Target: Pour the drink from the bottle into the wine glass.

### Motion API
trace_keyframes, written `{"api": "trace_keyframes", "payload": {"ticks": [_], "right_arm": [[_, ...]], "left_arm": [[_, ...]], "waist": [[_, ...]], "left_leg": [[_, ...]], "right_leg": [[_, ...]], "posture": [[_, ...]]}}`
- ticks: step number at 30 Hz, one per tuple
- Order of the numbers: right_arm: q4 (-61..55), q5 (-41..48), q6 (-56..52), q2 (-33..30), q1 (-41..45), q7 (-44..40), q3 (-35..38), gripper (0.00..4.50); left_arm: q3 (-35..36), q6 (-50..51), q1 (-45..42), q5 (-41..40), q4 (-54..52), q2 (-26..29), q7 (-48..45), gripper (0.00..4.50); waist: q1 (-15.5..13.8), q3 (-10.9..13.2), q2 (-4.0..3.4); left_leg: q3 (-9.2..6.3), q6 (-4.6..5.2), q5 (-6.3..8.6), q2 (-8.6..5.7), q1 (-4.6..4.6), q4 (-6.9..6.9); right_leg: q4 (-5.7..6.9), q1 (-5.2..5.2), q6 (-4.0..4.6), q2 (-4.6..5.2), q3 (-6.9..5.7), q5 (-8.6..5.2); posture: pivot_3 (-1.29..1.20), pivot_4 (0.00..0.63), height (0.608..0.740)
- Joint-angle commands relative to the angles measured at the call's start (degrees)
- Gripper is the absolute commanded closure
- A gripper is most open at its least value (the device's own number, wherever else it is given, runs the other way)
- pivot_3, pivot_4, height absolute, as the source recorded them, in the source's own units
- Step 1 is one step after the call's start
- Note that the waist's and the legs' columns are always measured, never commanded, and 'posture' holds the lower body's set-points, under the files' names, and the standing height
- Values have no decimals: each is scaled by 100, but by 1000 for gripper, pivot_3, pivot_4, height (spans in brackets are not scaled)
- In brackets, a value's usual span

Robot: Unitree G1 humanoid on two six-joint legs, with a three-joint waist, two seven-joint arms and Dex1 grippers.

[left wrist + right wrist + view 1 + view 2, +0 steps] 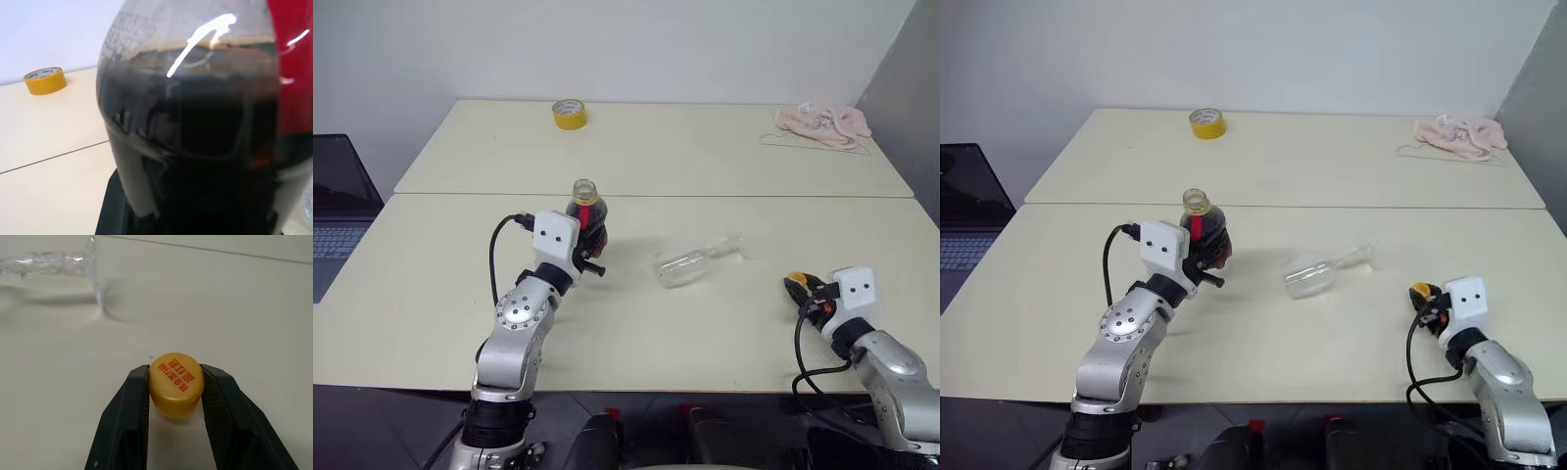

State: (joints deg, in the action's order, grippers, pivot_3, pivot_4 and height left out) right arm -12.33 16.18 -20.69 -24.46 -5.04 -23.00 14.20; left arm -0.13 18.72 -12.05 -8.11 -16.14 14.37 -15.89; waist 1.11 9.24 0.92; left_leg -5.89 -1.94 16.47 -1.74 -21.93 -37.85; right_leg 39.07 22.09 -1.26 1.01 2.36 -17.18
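The bottle (586, 209) stands upright on the near table, left of the middle, its mouth uncapped and a red label strip at the neck. Dark drink (205, 147) fills its round belly. My left gripper (591, 247) is shut on the bottle's lower body. The wine glass (691, 262) lies on its side at mid-table, bowl toward me, with its stem and foot (95, 279) toward the far right. At the near right, my right gripper (795, 287) is opening around the yellow screw cap (176, 382), low over the table.
A yellow tape roll (569, 114) sits at the back of the far table, and a pink cloth (822, 122) lies at its back right. A laptop (337, 211) stands off the left edge. A seam (754, 196) joins the two tables.
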Motion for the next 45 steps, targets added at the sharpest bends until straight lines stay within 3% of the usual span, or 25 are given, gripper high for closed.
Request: {"api": "trace_keyframes", "payload": {"ticks": [1, 9, 12, 16, 21, 30, 40, 45], "right_arm": [[173, -12, -15, 25, 129, 22, -24, 2530], [-59, -15, -34, -172, 164, -116, -4, 0], [-663, 98, 161, -433, 244, -503, -84, 0], [-1691, 1214, -800, -595, 861, -937, -292, 0], [-2146, 1779, -1782, -650, 1935, -1201, -1289, 0], [-1205, 1109, -1713, 141, 3281, -1166, -2662, 0], [-1108, 796, -1618, 524, 3377, -1147, -2929, 0], [-1187, 756, -1670, 589, 3329, -1146, -2927, 0]], "left_arm": [[30, -241, -155, 32, -181, 19, -25, 3728], [118, -237, -98, 32, -178, 12, 34, 3728], [275, -159, -66, -33, -141, -8, 117, 3728], [594, -105, -88, -179, 44, -81, 253, 3728], [1138, 119, -240, -561, 509, -162, 408, 3728], [1273, -232, -711, -392, 1662, 247, 286, 3728], [1400, -817, -812, -478, 2343, 315, 96, 3728], [1419, -911, -676, -510, 2513, 360, -53, 2033]], "waist": [[-7, 0, 0], [-9, 0, 0], [3, 0, -1], [67, 0, -1], [39, 2, 4], [8, 1, 13], [37, 1, 13], [41, 0, 13]], "left_leg": [[-1, 0, 0, 0, 0, 0], [-2, 0, 0, 0, 1, 0], [-1, 1, 1, 0, 0, 0], [-3, 1, 1, 5, 2, 0], [-18, 2, 1, 6, -2, -3], [-25, -19, -10, -5, -8, -7], [-24, -20, -11, -8, -16, -7], [-24, -20, -11, -8, -14, -6]], "right_leg": [[0, 0, 0, 0, -1, 0], [-1, -3, 0, 0, -2, 0], [-1, -2, 0, 0, -1, 0], [1, -2, 0, -5, -3, 0], [-5, -7, 0, -7, -16, 0], [-8, -1, 0, 3, -23, 0], [-2, 13, 1, 9, -20, 1], [-1, 14, 1, 9, -20, 1]], "posture": [[0, 150, 740], [0, 150, 740], [0, 150, 740], [0, 150, 740], [0, 150, 740], [0, 150, 740], [0, 150, 740], [0, 150, 740]]}}
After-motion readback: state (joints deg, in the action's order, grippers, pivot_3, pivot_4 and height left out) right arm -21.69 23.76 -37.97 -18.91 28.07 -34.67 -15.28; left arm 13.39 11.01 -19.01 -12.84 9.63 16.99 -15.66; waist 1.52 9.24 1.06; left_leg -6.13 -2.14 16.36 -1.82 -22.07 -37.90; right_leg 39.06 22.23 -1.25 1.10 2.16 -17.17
